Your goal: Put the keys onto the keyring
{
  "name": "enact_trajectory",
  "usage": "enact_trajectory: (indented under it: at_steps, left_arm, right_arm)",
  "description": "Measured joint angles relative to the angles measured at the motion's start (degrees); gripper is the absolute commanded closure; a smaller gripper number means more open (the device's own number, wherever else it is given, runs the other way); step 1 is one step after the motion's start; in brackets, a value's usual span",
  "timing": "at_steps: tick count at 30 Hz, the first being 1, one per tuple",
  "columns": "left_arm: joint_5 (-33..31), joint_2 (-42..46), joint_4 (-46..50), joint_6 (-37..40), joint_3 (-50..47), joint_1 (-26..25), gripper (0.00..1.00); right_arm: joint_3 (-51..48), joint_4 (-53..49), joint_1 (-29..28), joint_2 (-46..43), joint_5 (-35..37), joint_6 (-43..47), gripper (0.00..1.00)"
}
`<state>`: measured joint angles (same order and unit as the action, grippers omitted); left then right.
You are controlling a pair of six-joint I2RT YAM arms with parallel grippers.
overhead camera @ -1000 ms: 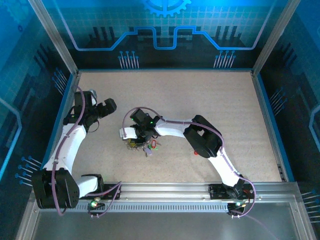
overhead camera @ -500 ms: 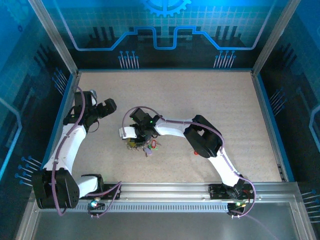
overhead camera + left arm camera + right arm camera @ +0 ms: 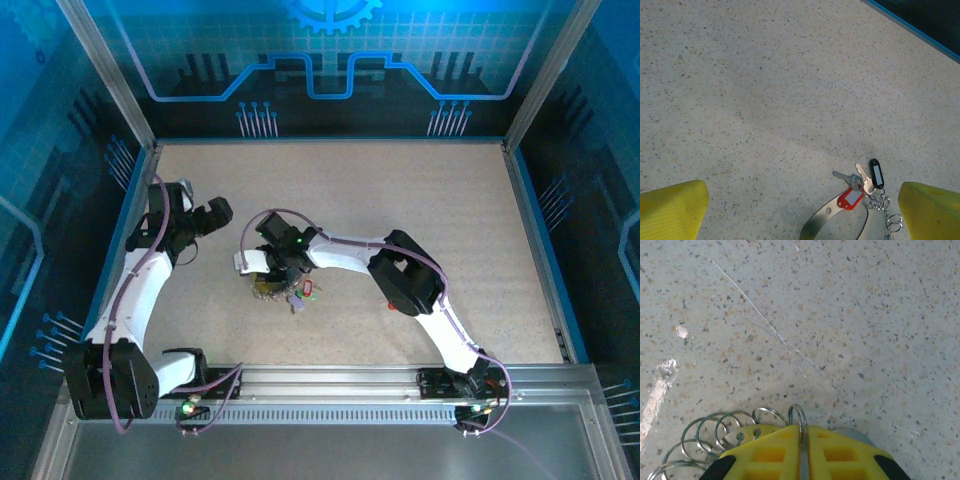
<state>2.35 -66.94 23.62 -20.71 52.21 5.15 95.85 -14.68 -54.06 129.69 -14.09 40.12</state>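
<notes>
Nearest the arm bases, the bunch of small keys with red, black and plain silver heads [image 3: 292, 292] lies on the speckled beige desk [image 3: 420, 200], left of centre. From above it's just a little colourful clump.

The left wrist camera sorts it out way better. There's a red tag, a black tag and a couple of silver keys [image 3: 860, 182] fanned out flat. A string of small silver split rings [image 3: 886, 209] trails off beside them, and the dull grey curved metal band of the keyring [image 3: 826, 216] loops just next to the red tag.

The right tool [image 3: 272, 270] sits right over the far side of that clump. Its own camera gives what nothing else does. The yellow fingers [image 3: 765, 457] are pressed together, clamped on a thin silver wire ring [image 3: 798, 416] poking out of the seam. The split rings [image 3: 715, 432] fan off to one side. There's also a long scratch [image 3: 765, 325] on the desk ahead.

Further back and to the left, the left tool [image 3: 216, 213] hangs over bare desk. Its yellow fingers [image 3: 671, 211] are spread wide apart with nothing between them.
</notes>
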Motion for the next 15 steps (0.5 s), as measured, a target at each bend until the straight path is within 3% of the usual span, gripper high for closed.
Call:
enact_trajectory:
  at_steps: [9,15]
  left_arm:
    - [-1.49,0.74,0.11,-0.44,-0.31,0.35,0.01]
    - [-0.55,2.99,0.48,-4.57,-1.51,4.81,0.01]
  right_arm:
    - [2.86,-3.48,-0.39,1.92,0.28,1.05,0.85]
    - [3.50,-6.27,-0.28,1.95,0.15,1.51,0.80]
